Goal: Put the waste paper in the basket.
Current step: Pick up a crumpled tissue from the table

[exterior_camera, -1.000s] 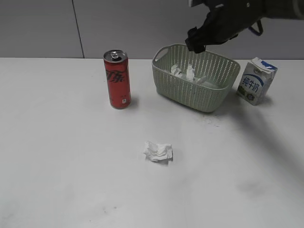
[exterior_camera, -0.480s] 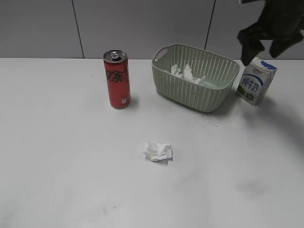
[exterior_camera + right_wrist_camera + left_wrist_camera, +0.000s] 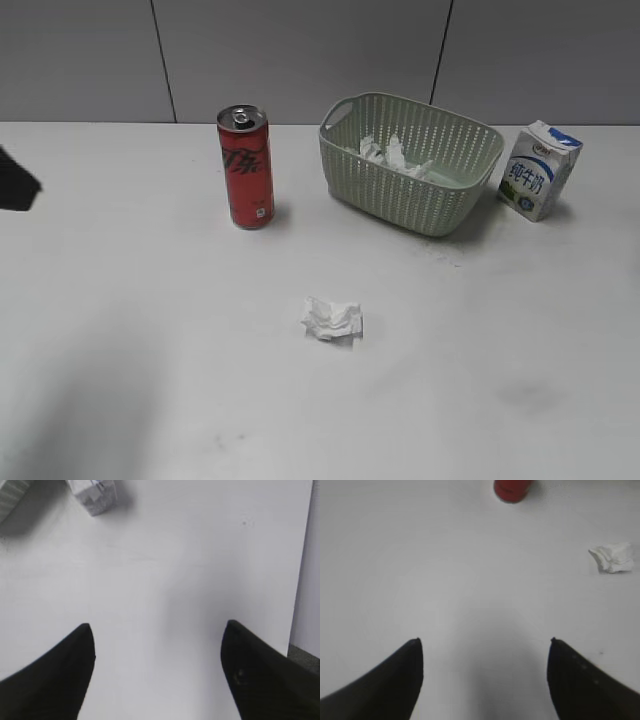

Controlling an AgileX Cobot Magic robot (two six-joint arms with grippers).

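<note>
One crumpled white waste paper wad (image 3: 333, 319) lies on the white table in front of the basket; it also shows in the left wrist view (image 3: 613, 557) at the upper right. The pale green basket (image 3: 430, 205) stands at the back and holds several white wads (image 3: 392, 155). My left gripper (image 3: 484, 642) is open and empty over bare table; only a dark tip of it shows at the left edge of the exterior view (image 3: 15, 185). My right gripper (image 3: 158, 626) is open and empty over bare table, out of the exterior view.
A red can (image 3: 246, 168) stands left of the basket; its base shows in the left wrist view (image 3: 511, 489). A white-and-blue milk carton (image 3: 541, 170) stands right of the basket, also in the right wrist view (image 3: 94, 495). The table's right edge (image 3: 299, 575) is near.
The right arm has swung from above the basket to the right and out of the exterior view. A dark tip of the left gripper has come in at the left edge.
</note>
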